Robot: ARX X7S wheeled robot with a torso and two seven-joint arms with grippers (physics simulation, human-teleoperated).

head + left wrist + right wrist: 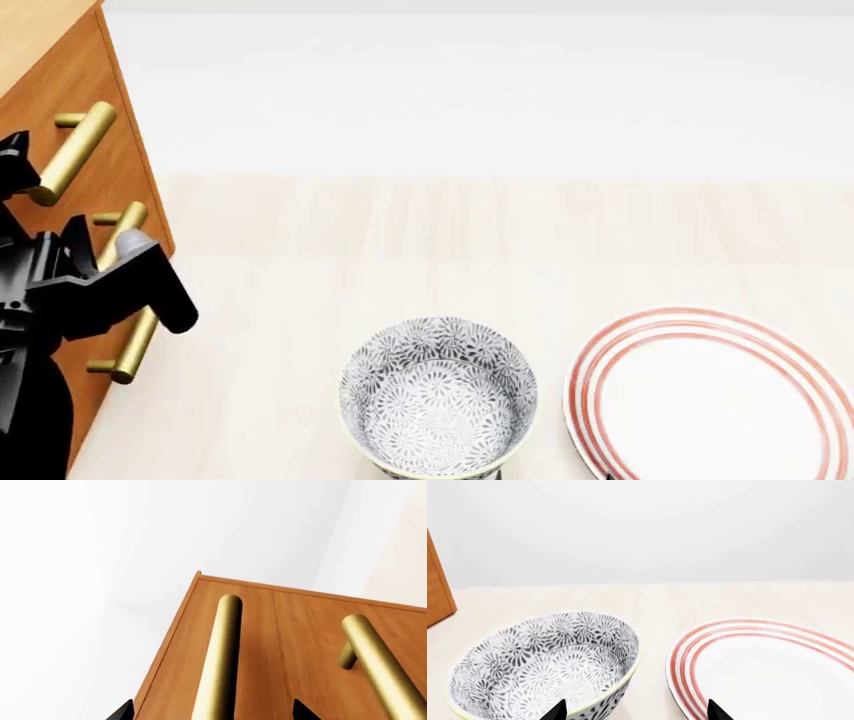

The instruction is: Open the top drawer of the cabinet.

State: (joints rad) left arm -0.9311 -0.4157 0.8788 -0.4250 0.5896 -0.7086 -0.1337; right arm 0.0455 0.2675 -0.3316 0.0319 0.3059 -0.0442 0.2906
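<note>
Here, the cabinet [94, 130] stands at the far left of the head view on a pale wood-grain counter [400, 240], its orange-brown front showing a fine streaked grain. Three smooth brass bar handles, round in section, run down that front. The top drawer [74, 85] is the uppermost panel, just under the cabinet's lighter top board, and its handle [70, 152] stands off the wood on short posts. The drawer front sits flush with the ones below it.

The black left gripper [114, 290] is at the cabinet front, at the top handle. In the left wrist view its two dark fingertips [121, 711] stand spread on either side of one brass bar [219, 660], clear of it, so the gripper is released and holds nothing. That bar belongs to the top drawer.

The right gripper [635, 711] shows only two black tips, parted and empty, above a deep round bowl [544, 665] with a grey floral print and a scalloped rim. Just beside the bowl lies a flat glossy white plate [774, 675] ringed with red bands.
</note>
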